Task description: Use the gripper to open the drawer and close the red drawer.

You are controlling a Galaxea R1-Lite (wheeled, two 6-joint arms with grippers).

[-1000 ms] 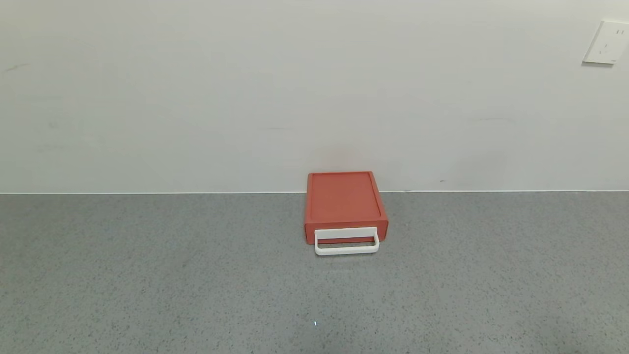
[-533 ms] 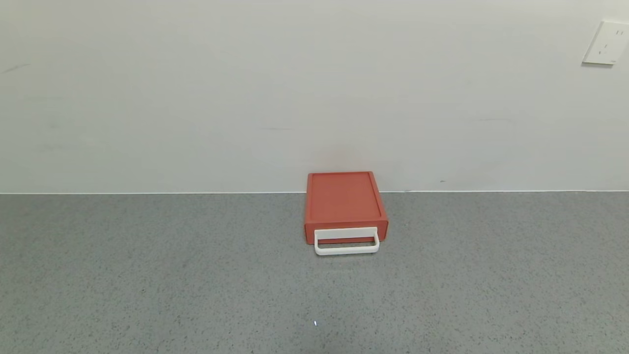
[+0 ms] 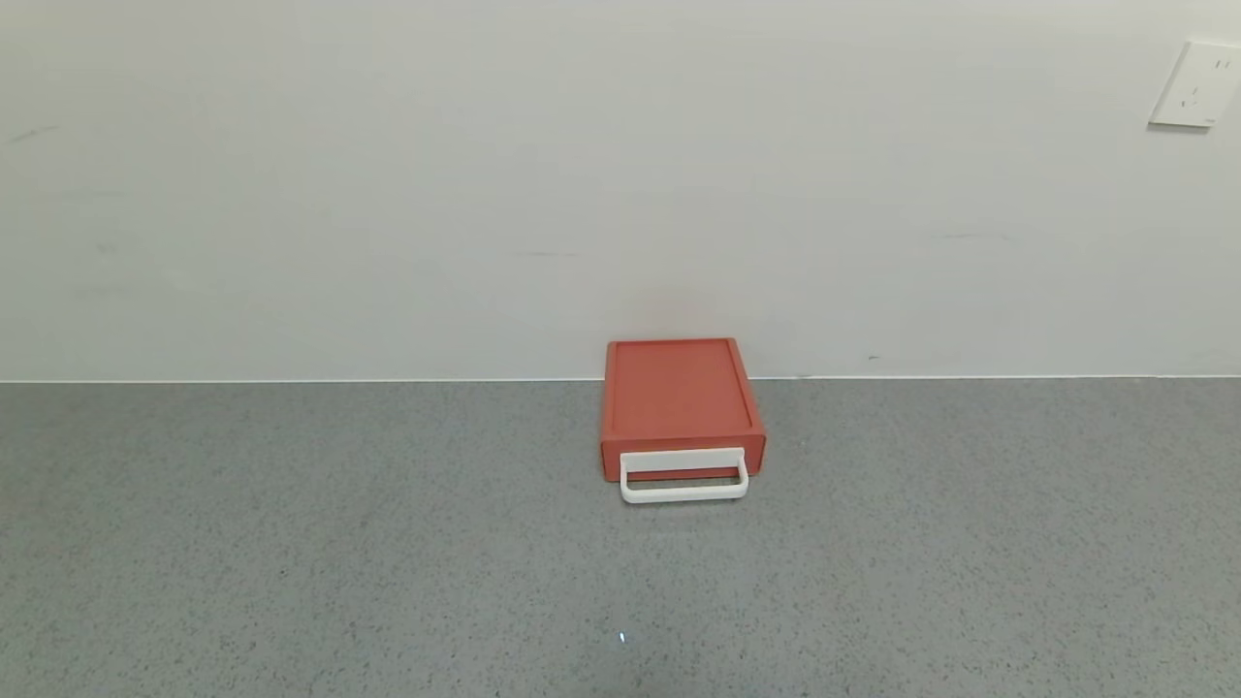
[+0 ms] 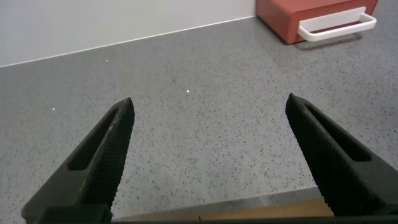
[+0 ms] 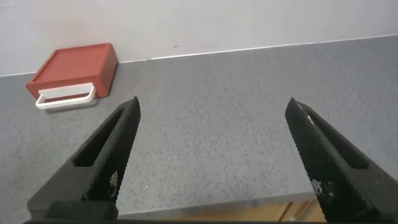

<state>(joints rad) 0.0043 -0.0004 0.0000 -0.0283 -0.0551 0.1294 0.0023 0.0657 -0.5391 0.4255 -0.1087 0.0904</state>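
The orange-red drawer (image 3: pixel 679 402) stands on the grey counter against the back wall, its tray pushed in and its white loop handle (image 3: pixel 684 478) facing me. It also shows far off in the left wrist view (image 4: pixel 305 15) and in the right wrist view (image 5: pixel 74 71). Neither arm shows in the head view. My left gripper (image 4: pixel 208 109) is open and empty over the counter's near edge. My right gripper (image 5: pixel 211 109) is open and empty over the near edge too, far from the drawer.
The grey speckled counter (image 3: pixel 388 543) runs wide on both sides of the drawer. A white wall with a socket plate (image 3: pixel 1197 84) stands behind it. The counter's front edge (image 4: pixel 249 208) lies just under both grippers.
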